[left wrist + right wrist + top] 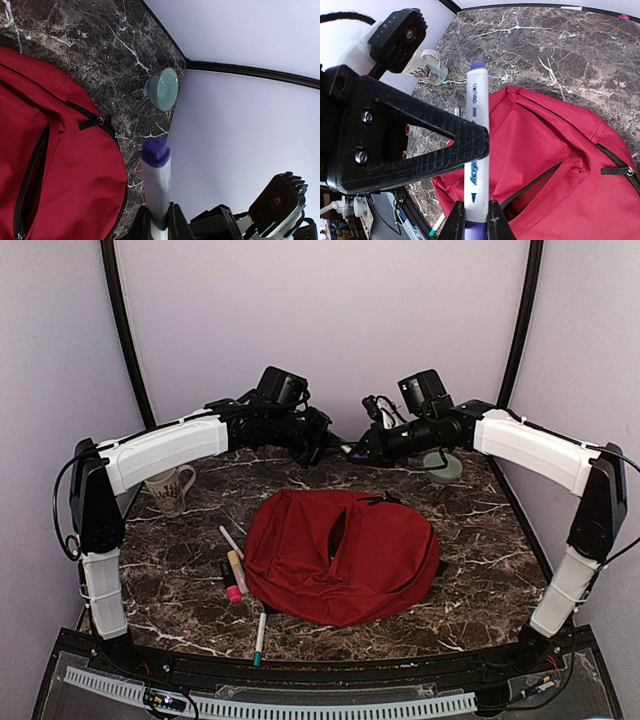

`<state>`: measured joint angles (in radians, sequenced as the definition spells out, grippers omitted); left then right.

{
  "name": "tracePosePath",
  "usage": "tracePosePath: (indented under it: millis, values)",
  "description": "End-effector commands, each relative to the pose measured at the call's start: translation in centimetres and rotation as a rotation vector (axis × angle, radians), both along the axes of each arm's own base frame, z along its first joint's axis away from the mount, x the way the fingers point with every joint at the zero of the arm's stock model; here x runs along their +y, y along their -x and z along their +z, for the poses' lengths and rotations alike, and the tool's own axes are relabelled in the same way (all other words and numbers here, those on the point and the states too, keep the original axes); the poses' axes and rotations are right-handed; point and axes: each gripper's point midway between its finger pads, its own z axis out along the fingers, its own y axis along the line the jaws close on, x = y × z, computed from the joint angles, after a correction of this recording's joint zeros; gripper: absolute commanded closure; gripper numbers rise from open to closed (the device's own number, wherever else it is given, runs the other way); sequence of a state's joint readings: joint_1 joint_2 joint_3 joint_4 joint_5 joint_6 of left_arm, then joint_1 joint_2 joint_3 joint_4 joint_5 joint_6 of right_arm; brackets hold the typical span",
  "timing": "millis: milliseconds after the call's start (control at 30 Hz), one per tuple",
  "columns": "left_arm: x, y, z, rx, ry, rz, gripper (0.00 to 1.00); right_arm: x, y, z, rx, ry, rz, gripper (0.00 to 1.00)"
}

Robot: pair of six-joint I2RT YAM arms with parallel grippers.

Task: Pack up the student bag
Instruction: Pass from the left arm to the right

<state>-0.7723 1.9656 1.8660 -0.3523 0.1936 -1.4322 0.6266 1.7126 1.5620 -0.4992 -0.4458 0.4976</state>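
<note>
In wrist views, left hand (160, 212) and right hand (476, 206) grasp one marker (477, 100); overhead unclear.

White-shelled arms (165, 450), black joints (95, 505), looping black cables (60, 508), silver screws (366, 117).

Right gripper (476, 222) clamped on the near end of a white marker (476, 115), purple cap near. The left gripper (480, 142) touches the barrel mid-length. Below: red student bag (560, 165), zipper open, on marble table (560, 45); patterned mug (427, 67) at left wall.
</note>
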Motion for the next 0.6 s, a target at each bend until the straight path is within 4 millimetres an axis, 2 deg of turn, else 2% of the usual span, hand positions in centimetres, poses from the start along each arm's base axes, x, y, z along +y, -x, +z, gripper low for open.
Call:
tracePosePath:
  millis: [0, 100, 267, 400, 567]
  values:
    - [-0.7, 0.7, 1.2, -0.05, -0.002, -0.055, 0.91, 0.7, -0.3, 1.2, -0.033, -0.024, 0.009, 1.0]
    - [-0.3, 0.7, 1.2, -0.092, -0.048, -0.072, 0.72, 0.3, 0.0, 1.2, -0.025, -0.017, -0.004, 1.0]
    - [0.9, 0.6, 1.1, -0.196, -0.165, -0.142, 0.54, -1.4, 0.7, 0.5, -0.017, 0.036, -0.037, 1.0]
    - [2.5, 0.6, 0.2, -0.283, -0.327, -0.223, 0.51, -2.8, 2.3, -1.8, 0.05, 0.106, -0.024, 1.0]
    - [5.8, 1.5, -2.8, -0.332, -0.608, -0.35, 0.51, -3.9, 5.2, -4.9, 0.181, 0.175, 0.031, 1.0]
